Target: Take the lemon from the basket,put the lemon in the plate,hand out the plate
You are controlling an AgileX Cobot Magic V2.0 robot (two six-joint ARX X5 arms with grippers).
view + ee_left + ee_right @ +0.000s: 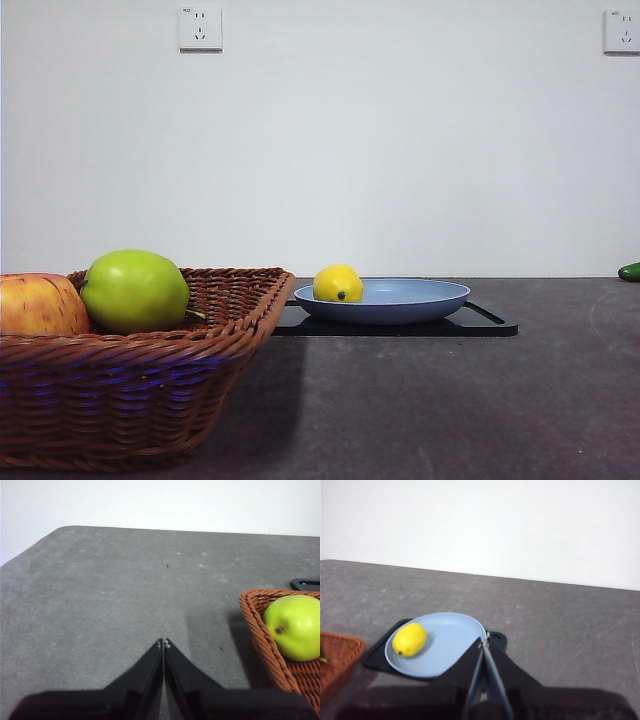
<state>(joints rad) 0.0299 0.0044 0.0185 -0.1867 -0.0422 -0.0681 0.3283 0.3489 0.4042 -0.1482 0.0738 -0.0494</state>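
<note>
Resting on the smooth matte-blue plate (420,298), the glossy oval lemon (338,284) lies beside the woven basket (140,400), both end effectors closed

The lemon (338,283) is bright yellow with a small dark dot at one end. The plate (400,299) is a plain matte light blue, with no pattern. The tray (480,324) is flat black. The basket (140,395) is reddish-brown wicker, woven in close horizontal rows with a braided rim. One apple (134,291) is a glossy yellow-green with a dark stem end; the other apple (38,305) is streaked red over pale yellow. The surface (480,410) is dark grey, mottled with paler flecks and faint scuffs. The wall (400,140) is plain white, with two white sockets (200,28). Both the left claw (163,643) and the right claw (485,639) are black. A small dark green thing (630,271) shows at the edge.
</note>
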